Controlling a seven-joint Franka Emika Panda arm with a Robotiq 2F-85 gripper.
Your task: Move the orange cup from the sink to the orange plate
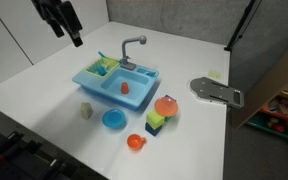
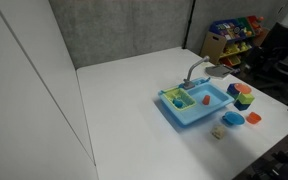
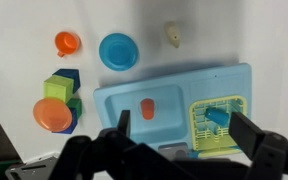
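Gripper (image 3: 182, 140) is seen wide open with nothing held, raised above the sink (image 3: 174, 86). The orange cup (image 3: 147, 108) is stood in the basin's bare half, apart from the green-and-yellow rack (image 3: 216, 120).

Step is judged as descent to the cup. Jaws should be centred over it before lowering, one finger each side, and kept off the basin walls and the faucet (image 1: 132, 48). The cup is tiny, so any offset could tip it.

The orange plate (image 3: 52, 114) is found past the sink's end, overlapping the coloured blocks (image 3: 59, 88); it rests on them.

In wrist view the faucet is hidden behind the gripper. In an exterior view the sink (image 2: 184, 118) is large enough for the cup to be picked out.
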